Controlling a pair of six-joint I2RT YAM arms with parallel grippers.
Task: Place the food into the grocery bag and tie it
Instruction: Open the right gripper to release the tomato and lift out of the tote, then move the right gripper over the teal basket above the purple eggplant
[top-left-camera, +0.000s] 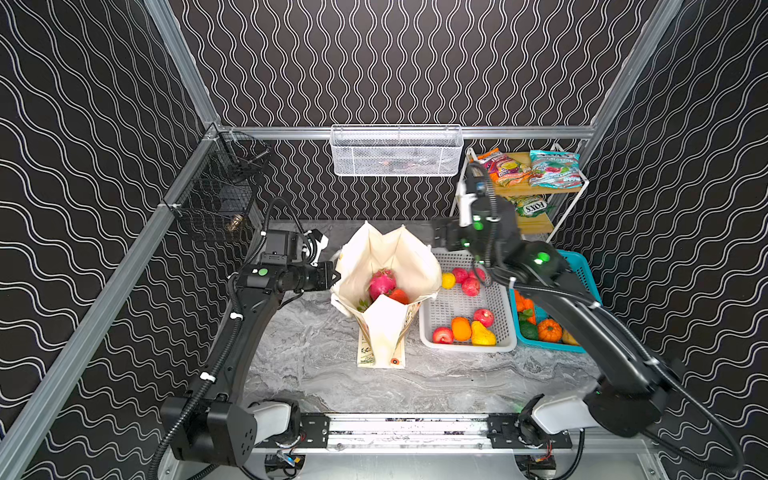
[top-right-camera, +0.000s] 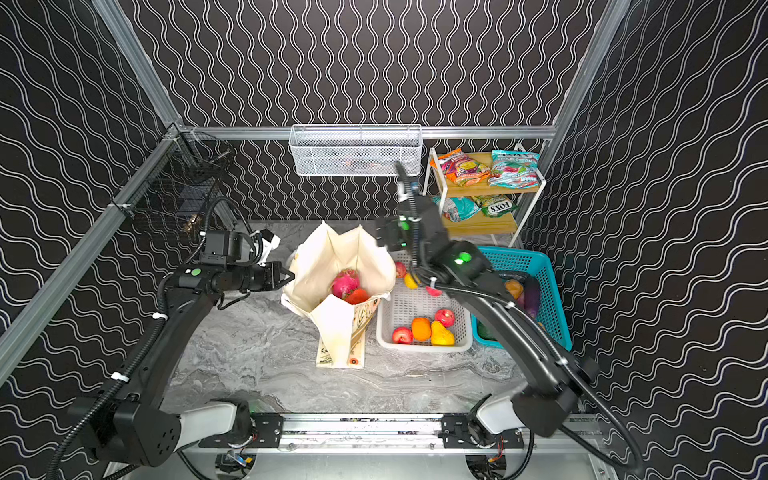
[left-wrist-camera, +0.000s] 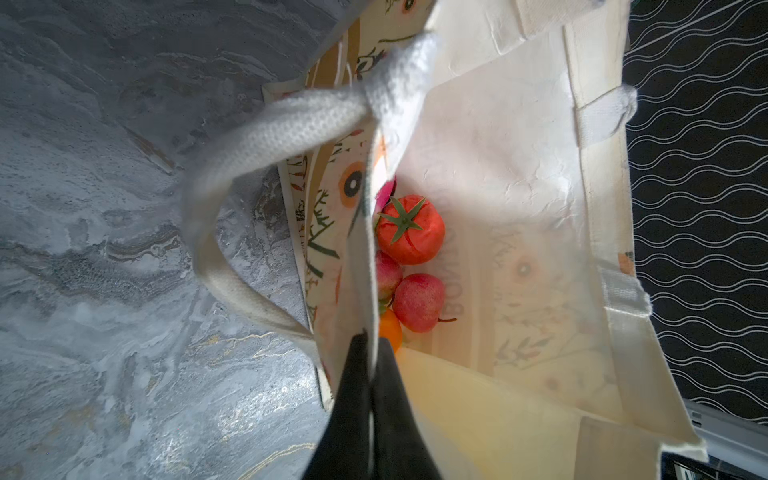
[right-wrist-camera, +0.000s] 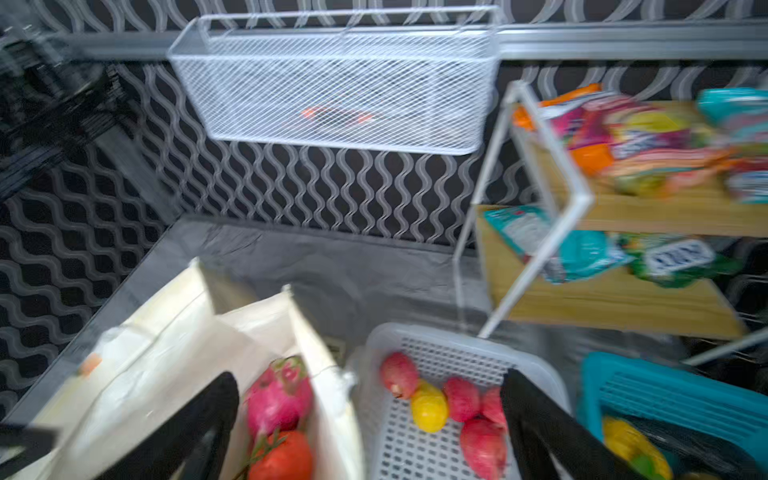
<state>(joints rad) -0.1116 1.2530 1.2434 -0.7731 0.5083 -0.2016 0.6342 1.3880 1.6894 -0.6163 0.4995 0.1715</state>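
Clamped black fingers of the left gripper (left-wrist-camera: 374, 349) pinch the rim of the cream canvas tote (top-left-camera: 411, 257), holding its mouth wide on the marble table (top-left-camera: 316, 357) just beside the white basket (top-left-camera: 467, 348), with a dragon fruit (top-left-camera: 381, 282), tomato (left-wrist-camera: 409, 230), orange (left-wrist-camera: 390, 328) and rosy fruits (left-wrist-camera: 417, 301) already inside. Loading looks to be the step in hand, the strap handles (left-wrist-camera: 291, 120) untied: the right gripper (right-wrist-camera: 369, 386), jaws spread and empty, hangs above where tote meets basket, so the next move probably calls for fetching another item and dropping it cleanly through the opening. Legible print: "FOXS" on a green packet (top-left-camera: 533, 206) on the shelf rack (top-left-camera: 536, 226), "BLOSSOM" on a teal packet (top-left-camera: 555, 168); the tote's band lettering shows through mirrored, unreadable
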